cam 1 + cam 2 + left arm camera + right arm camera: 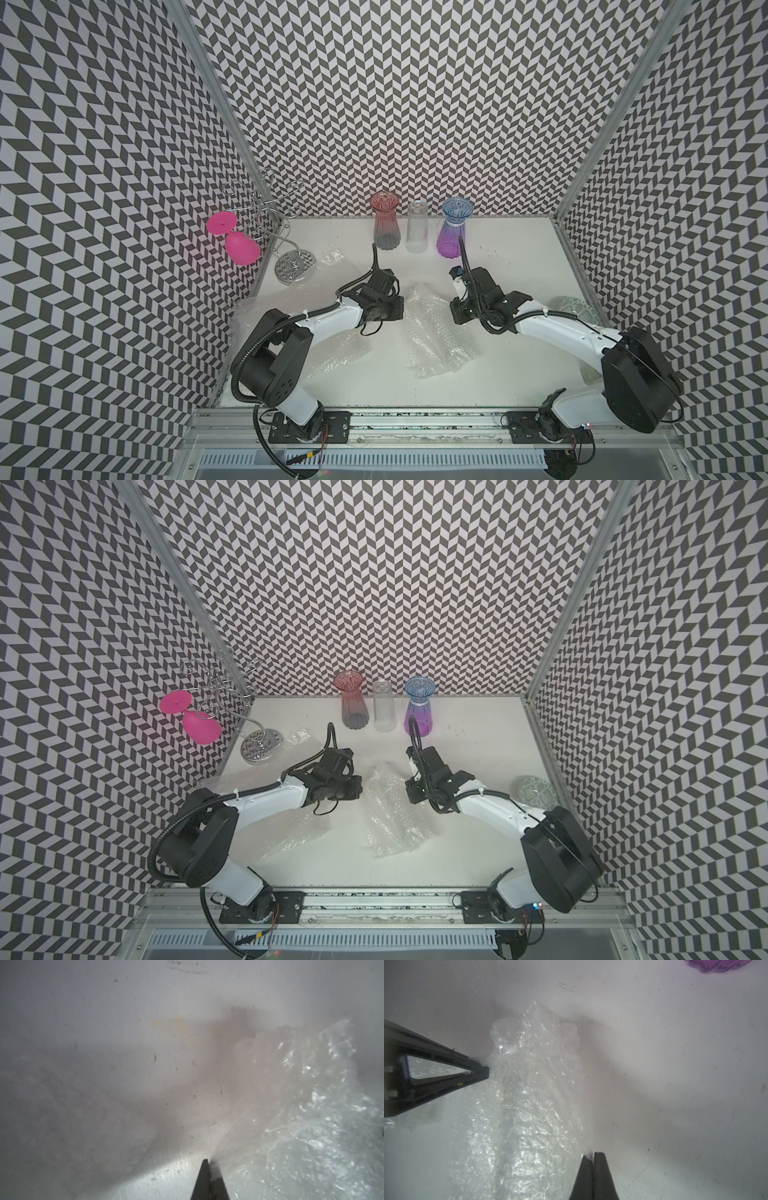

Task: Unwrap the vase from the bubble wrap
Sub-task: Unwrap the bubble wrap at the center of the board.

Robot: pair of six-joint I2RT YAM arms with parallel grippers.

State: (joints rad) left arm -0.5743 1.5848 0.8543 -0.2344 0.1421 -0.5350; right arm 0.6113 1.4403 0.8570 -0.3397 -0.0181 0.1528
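Left wrist view: left gripper (208,1162) has its jaws pressed together, with a thin edge of the bubble wrap (301,1115) nipped between them.
Right wrist view: right gripper (593,1155) is closed tight too, and a wisp of the same sheet's other edge is caught at its tip.
Wrap location: it lies crumpled mid-table between both grippers, raised into a ridge.
Back row: red vase (385,226), clear vase (417,226) and blue-purple vase (453,232) stand upright and bare.

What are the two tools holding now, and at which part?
Both hold the crumpled bubble wrap sheet between them: the left tool pinches one side edge, the right tool the opposite edge.
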